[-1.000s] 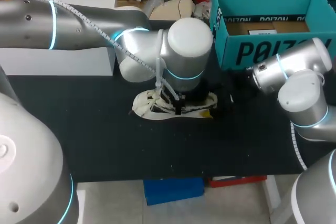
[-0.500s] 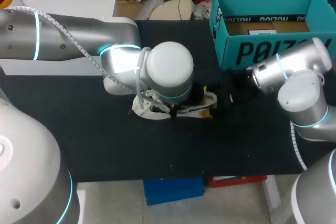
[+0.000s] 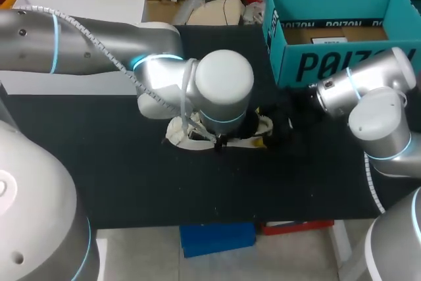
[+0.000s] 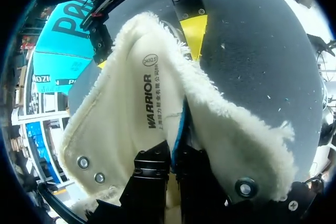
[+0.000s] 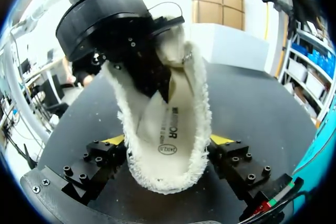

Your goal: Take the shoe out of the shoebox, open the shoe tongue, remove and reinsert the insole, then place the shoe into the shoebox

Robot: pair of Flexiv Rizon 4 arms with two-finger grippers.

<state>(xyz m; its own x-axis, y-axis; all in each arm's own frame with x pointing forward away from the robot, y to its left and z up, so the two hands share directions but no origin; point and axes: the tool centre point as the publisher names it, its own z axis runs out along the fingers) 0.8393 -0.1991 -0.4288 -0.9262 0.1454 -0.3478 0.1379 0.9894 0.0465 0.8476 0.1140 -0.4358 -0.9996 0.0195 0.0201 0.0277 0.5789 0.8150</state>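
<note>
Since the earlier frames, the left arm's (image 3: 99, 44) rounded wrist had tilted slightly over the shoe. It covered more of the shoe, while the right arm (image 3: 368, 97) kept its place.

Black, matte and lightly speckled, the table surface (image 3: 131, 176) carried a plain white rectangular box (image 3: 66, 83) at its far left. The left arm crossed in front of this box to the middle of the table, where the white fleece-lined shoe (image 3: 183, 135) lay on its sole. Only the shoe's ends showed on either side of the wrist in the head view.

In the left wrist view, the left gripper (image 4: 175, 153) reached into the shoe's mouth. Its two black fingers were drawn almost together, pinching the raised, blue-edged rim of the white fleece insole (image 4: 149, 103). The insole's printed face lay along the shoe's floor.

The right gripper (image 5: 168, 141) stood wide apart. One yellow fingertip (image 5: 221, 140) pressed against each fleecy side of the shoe, gripping it from both sides just above the surface.

Farther right, at the table's far corner, stood the open teal cardboard shoebox (image 3: 329, 64). It was apart from the shoe.
</note>
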